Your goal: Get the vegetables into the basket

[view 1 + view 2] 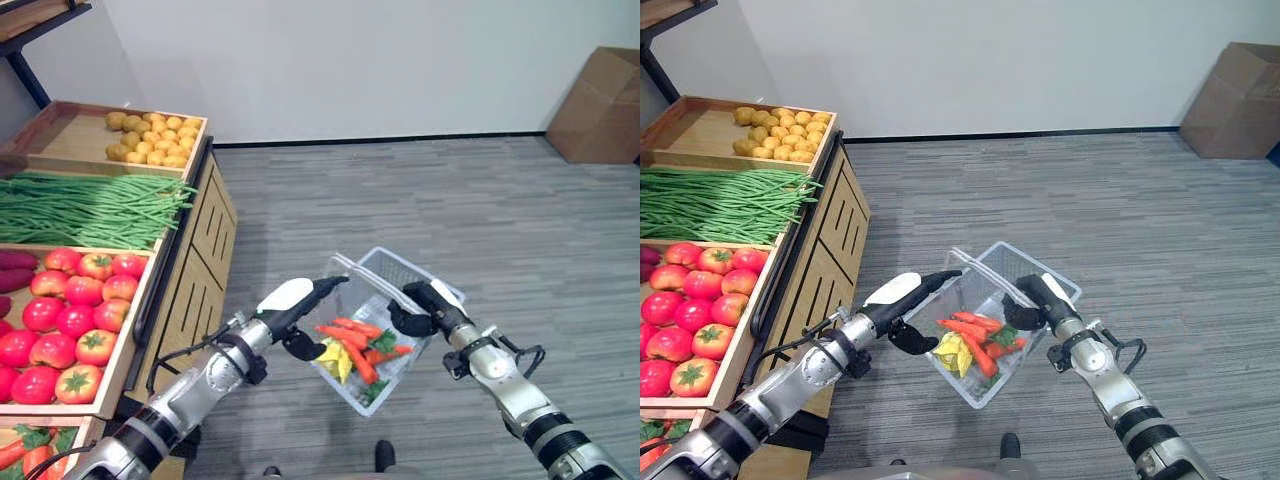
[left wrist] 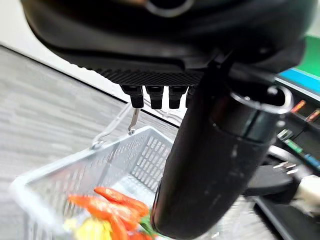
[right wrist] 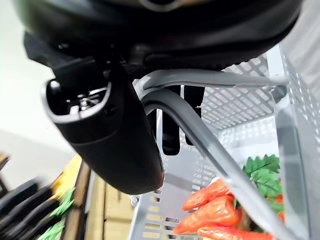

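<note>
No writing can be read on anything here. The pale grey perforated plastic basket (image 1: 395, 300) hangs above the grey floor between the two hands, beside the wooden produce stand (image 1: 195, 250). It is tilted, its long axis running from near left to far right. The right hand (image 1: 425, 305) has its fingers curled round the basket's grey handles (image 3: 200, 125). The left hand (image 1: 300, 310) reaches to the basket's near-left rim with fingers fairly straight, holding nothing I can see. Inside lie orange carrots (image 1: 350, 340) with green tops, pointing roughly across the basket, and a yellow vegetable (image 1: 333, 355). The stand holds red tomatoes (image 1: 70, 315), green beans (image 1: 90, 205) and small yellow potatoes (image 1: 150, 140). A brown cardboard box (image 1: 600, 105) sits by the wall.
</note>
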Available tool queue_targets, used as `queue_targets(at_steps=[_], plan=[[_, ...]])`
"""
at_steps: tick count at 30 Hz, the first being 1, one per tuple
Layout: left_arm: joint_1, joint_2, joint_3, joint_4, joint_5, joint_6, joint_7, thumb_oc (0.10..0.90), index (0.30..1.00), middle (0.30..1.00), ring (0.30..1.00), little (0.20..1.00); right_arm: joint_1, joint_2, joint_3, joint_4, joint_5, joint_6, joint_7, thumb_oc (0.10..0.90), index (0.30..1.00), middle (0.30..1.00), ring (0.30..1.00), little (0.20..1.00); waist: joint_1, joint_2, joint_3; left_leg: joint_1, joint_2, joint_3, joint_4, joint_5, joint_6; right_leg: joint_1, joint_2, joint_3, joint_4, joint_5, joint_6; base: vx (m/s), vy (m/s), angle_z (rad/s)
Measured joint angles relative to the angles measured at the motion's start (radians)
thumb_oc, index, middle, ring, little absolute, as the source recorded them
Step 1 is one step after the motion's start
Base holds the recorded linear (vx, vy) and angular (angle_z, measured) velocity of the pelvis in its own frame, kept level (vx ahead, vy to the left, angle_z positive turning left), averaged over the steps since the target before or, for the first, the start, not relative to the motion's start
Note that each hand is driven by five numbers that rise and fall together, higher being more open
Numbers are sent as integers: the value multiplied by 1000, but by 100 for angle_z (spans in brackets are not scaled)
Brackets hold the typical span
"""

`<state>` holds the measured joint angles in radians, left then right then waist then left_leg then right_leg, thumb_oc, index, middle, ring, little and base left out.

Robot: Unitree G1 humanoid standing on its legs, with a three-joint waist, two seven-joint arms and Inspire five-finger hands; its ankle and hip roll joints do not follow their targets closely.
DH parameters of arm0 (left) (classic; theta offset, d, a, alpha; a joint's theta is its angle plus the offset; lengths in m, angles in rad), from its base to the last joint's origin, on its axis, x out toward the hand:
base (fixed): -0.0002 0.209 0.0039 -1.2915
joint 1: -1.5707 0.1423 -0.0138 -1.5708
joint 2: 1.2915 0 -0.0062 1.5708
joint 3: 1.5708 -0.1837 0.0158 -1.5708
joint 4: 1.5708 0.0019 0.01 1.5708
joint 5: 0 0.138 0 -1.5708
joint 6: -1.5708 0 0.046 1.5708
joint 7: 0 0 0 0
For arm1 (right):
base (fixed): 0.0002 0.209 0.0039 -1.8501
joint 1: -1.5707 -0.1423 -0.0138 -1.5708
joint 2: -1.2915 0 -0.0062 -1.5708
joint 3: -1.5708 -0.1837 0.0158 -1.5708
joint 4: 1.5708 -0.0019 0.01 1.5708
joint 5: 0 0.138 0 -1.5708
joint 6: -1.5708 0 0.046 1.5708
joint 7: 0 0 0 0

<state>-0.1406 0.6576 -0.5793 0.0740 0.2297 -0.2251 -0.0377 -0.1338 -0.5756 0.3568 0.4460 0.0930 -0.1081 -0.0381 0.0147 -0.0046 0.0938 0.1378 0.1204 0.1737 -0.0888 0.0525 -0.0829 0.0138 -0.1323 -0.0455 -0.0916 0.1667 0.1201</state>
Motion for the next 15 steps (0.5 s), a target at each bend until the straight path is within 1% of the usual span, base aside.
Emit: queue_targets(at_steps=[3, 4, 6, 8, 9, 12, 13, 14, 15], plan=[[58, 33, 35, -61, -125, -1, -29, 900, 1000, 1000, 1000, 1000, 16, 10, -33, 46, -9, -2, -8, 400, 300, 300, 300, 300, 1, 1, 0, 1, 0, -2, -3, 0, 0, 2, 0, -2, -1, -1, -1, 0, 0, 0], [68, 37, 43, -69, -148, -1, -34, 900, 1000, 1000, 1000, 1000, 22, 9, -39, 56, -9, -2, -9, 400, 300, 300, 300, 300, 5, 1, 0, 0, 0, -3, -3, 0, 0, 2, -1, -3, -1, -1, -1, 0, 0, 0], [112, 49, 78, -86, -261, -1, -56, 900, 1000, 1000, 1000, 1000, 43, 18, -64, 98, -19, -3, -12, 400, 300, 300, 300, 300, 11, 2, -1, 1, 1, -4, -3, 0, 0, 3, -1, -5, -1, -2, -2, 0, 0, 0], [140, 65, 95, -94, -326, 0, -74, 900, 1000, 1000, 1000, 1000, 60, 25, -86, 141, -21, -2, -19, 400, 300, 300, 300, 300, 17, 2, 0, 0, 0, -6, -3, 0, -1, 3, -1, -6, -1, -2, -2, -6, 3, 2], [181, 72, 115, -101, -403, 1, -84, 900, 1000, 1000, 1000, 1000, 83, 33, -114, 200, -23, -9, -29, 400, 300, 300, 300, 300, 24, 3, -1, 0, -1, -8, -2, 0, -1, 4, -2, -8, -1, -2, -2, -6, 1, 5], [230, 76, 135, -100, -485, 8, -99, 900, 1000, 1000, 1000, 1000, 98, 34, -122, 287, -40, -6, -37, 400, 300, 300, 300, 300, 26, 4, -1, -1, -3, -17, -3, 1, -1, 7, -5, -13, -1, -3, -1, -6, 1, 6], [250, 75, 143, -98, -512, 9, -102, 900, 1000, 1000, 1000, 1000, 114, 39, -137, 306, -41, -6, -38, 400, 300, 300, 300, 300, 27, 5, -1, -2, -3, -21, -4, 1, -1, 8, -5, -15, -1, -3, -1, 0, 2, 6], [287, 66, 161, -74, -553, 16, -106, 900, 1000, 1000, 1000, 1000, 145, 55, -174, 341, -40, -1, -47, 400, 300, 300, 300, 300, 27, 6, -2, -1, -3, -24, -4, 1, -2, 10, -6, -18, -1, -5, -1, -2, 5, 6], [294, 67, 161, -63, -564, 25, -107, 900, 1000, 1000, 1000, 1000, 155, 55, -176, 348, -41, 2, -49, 400, 300, 300, 300, 300, 27, 6, -2, -1, -3, -24, -4, 1, -2, 11, -6, -19, -1, -5, -1, -2, 2, 4]])
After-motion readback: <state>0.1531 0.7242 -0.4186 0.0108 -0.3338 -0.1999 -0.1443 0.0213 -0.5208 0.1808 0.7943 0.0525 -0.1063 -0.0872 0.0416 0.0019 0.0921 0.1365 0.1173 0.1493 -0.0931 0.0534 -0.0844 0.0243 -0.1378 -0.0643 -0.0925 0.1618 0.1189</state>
